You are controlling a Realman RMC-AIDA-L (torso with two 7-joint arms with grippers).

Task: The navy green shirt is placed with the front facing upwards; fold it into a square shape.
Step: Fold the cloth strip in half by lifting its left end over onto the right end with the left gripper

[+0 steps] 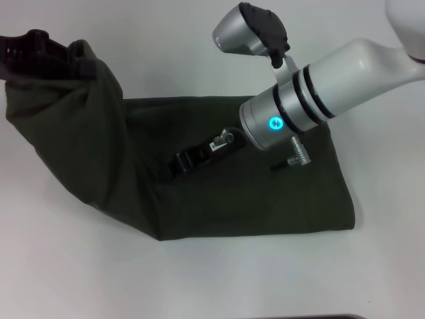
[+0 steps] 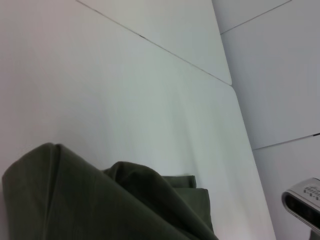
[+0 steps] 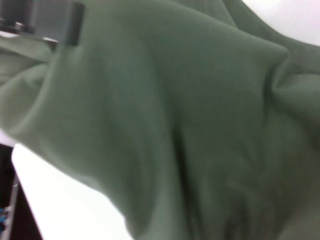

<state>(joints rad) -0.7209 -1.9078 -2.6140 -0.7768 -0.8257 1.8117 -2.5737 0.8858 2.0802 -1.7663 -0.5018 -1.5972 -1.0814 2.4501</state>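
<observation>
here, the fingers of the left gripper [image 1: 40,46] are seen clamped on a bunched edge of the navy green shirt [image 1: 219,199] at the far left of the head view, where the cloth is lifted off the white table [image 1: 212,279] and hangs down from the grip in a draped, tent-like fold. the black fingers of the right gripper [image 1: 199,156] are laid low over the middle of the shirt, pointing toward the lifted side; whether they are parted or pressed together cannot be told from the head view, and they are not clearly shown in the right wrist view. outward from those fingers, the silver wrist with its lit blue ring and the white forearm of the right arm are seen reaching in from the upper right across the garment. the shirt itself is spread on the table in a partly folded state: its right portion lies flat with a straight lower edge and a squared corner, while its left portion rises up to the left gripper. only plain green fabric is shown. in the left wrist view, folded green cloth [image 2: 100,200] is seen below the camera against the table, and in the right wrist view the frame is almost filled by creased green fabric [image 3: 190,125].
</observation>
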